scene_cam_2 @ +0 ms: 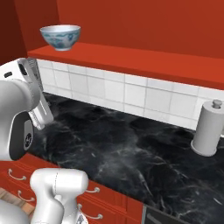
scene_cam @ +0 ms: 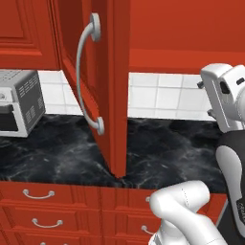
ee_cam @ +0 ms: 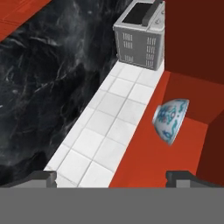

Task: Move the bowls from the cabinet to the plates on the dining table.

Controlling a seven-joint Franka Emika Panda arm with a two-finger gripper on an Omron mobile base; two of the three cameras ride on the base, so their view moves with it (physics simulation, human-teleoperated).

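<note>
- A microwave point(scene_cam: 19, 103) stands at the left of the black marble surface point(scene_cam: 62, 153).
- The cabinet door point(scene_cam: 93, 81) hangs swung open, its arched silver handle point(scene_cam: 86, 72) facing out.
- One bowl point(scene_cam_2: 60, 36) (white with blue patterning) sits upright on the cabinet's red shelf point(scene_cam_2: 131, 59).
- The claw point(ee_cam: 111, 178) gapes wide, grasping nothing, well short of the bowl.
- A paper towel roll point(scene_cam_2: 208, 129) stands far right.
</note>
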